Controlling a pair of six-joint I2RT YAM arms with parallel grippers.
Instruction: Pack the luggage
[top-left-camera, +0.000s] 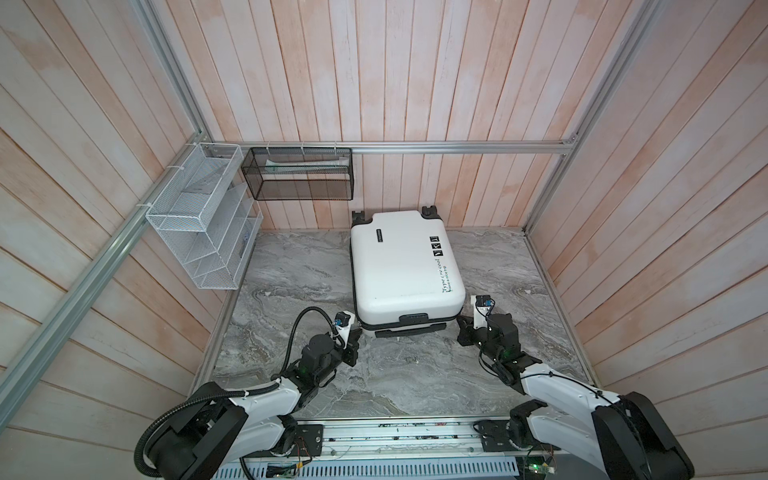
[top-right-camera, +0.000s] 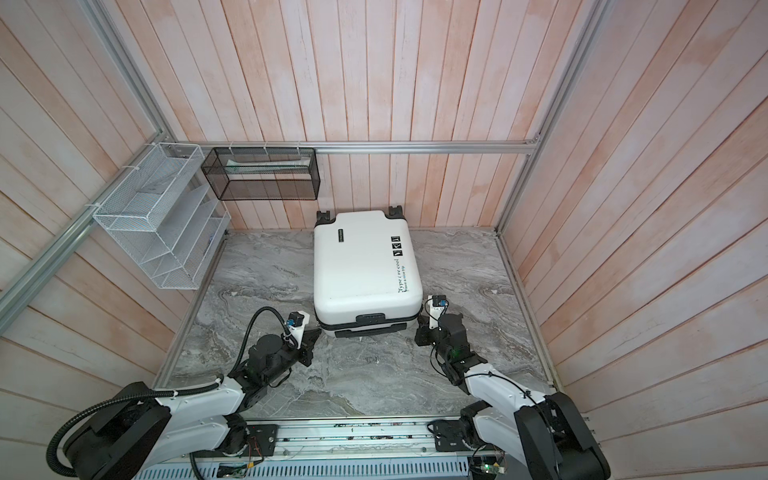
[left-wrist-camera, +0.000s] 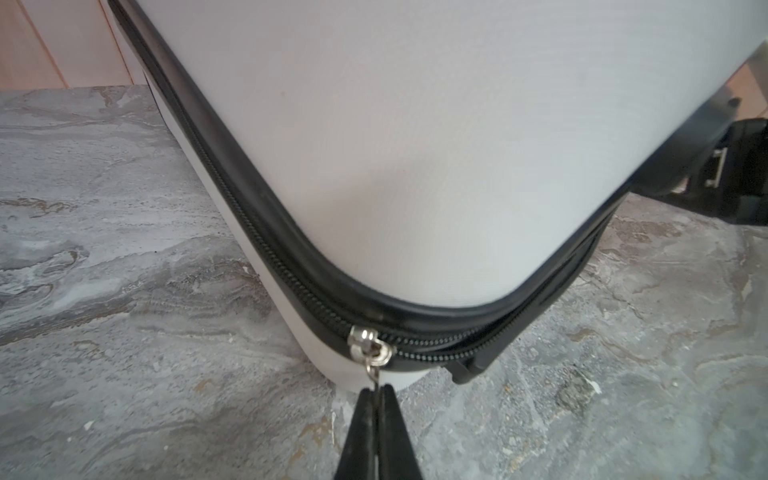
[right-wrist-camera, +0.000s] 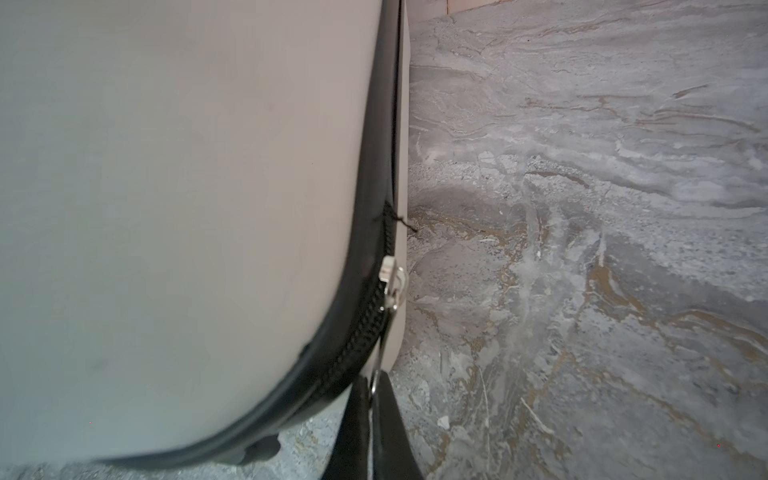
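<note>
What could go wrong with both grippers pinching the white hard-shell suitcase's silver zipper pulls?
The left gripper and right gripper pinch the thin silver zipper pulls only by their ends; one may slip out.
A loose black thread sticks out just past the right slider and could snag it.
The white hard-shell suitcase lies free on the grey marble tabletop; pulling may drag it.

The grey marble-patterned surface (top-left-camera: 299, 270) bears the white luggage (top-left-camera: 401, 266), lying flat with lid up, wheels toward the back wall, handle end toward the near edge, slightly askew
</note>
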